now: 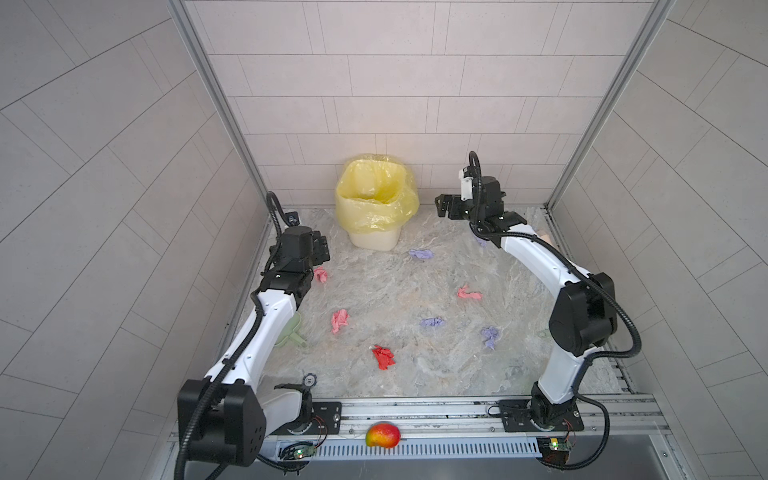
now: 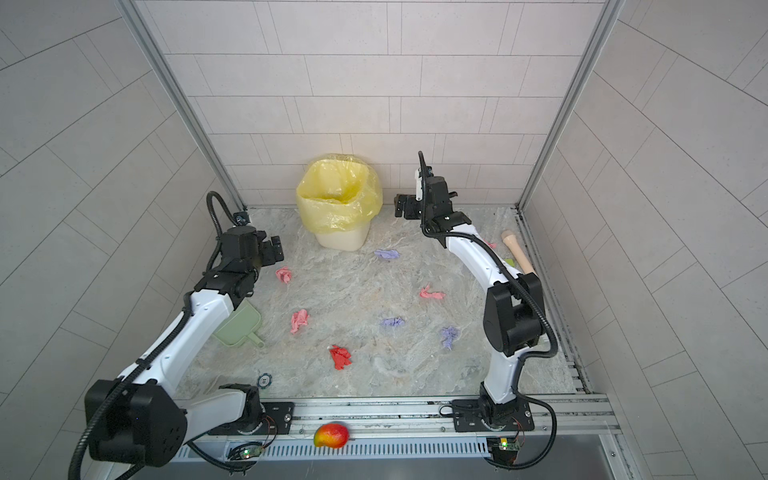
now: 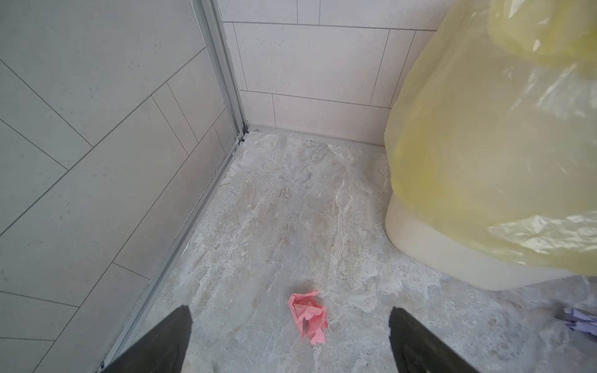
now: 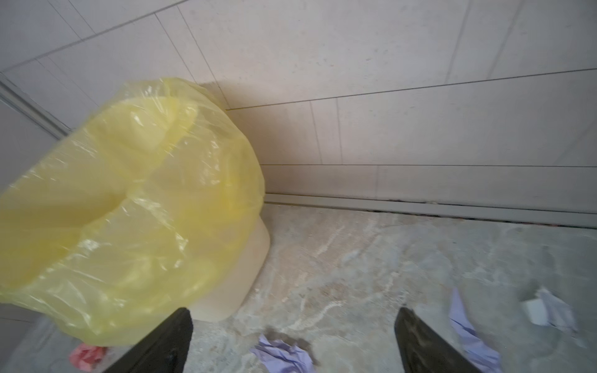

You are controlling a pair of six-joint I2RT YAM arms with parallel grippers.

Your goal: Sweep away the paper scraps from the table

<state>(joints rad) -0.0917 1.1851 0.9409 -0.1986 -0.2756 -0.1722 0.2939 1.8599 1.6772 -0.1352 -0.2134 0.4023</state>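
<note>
Paper scraps (image 1: pixel 431 322) are scattered all over the table (image 1: pixel 374 382) — pink, lavender and one red, and neither gripper has any of them. Read the table like a clock in both top views, back wall at 12.

The left gripper (image 1: pixel 322 249) hangs around 10 o'clock, jaws spread wide and holding nothing. The closest pink scrap (image 1: pixel 320 274) lies right at its 6 o'clock, just beside it on the marble. In the left wrist view that pink scrap shows between the two dark fingertips (image 3: pixel 168 342) with bare table on both sides, so no contact.

The right gripper (image 1: pixel 444 205) is near 1 o'clock, up off the surface, at about 3 o'clock of the yellow-bagged bin (image 1: pixel 376 208), near it but apart. It's wide open too, nothing in it. A lavender scrap (image 1: pixel 421 254) sits at roughly its 7 o'clock. The right wrist view has a lavender wad on the table between its fingertips, untouched, plus a whitish scrap (image 4: pixel 546 310) nearby.

The red scrap (image 1: pixel 383 356) is toward 6 o'clock, two more lavender ones are around 4, and a pink one is near 3. A green dustpan (image 2: pixel 239 328) lies half under the left arm at 8 o'clock. A mango (image 1: pixel 382 435) sits on the front rail, off the marble.
</note>
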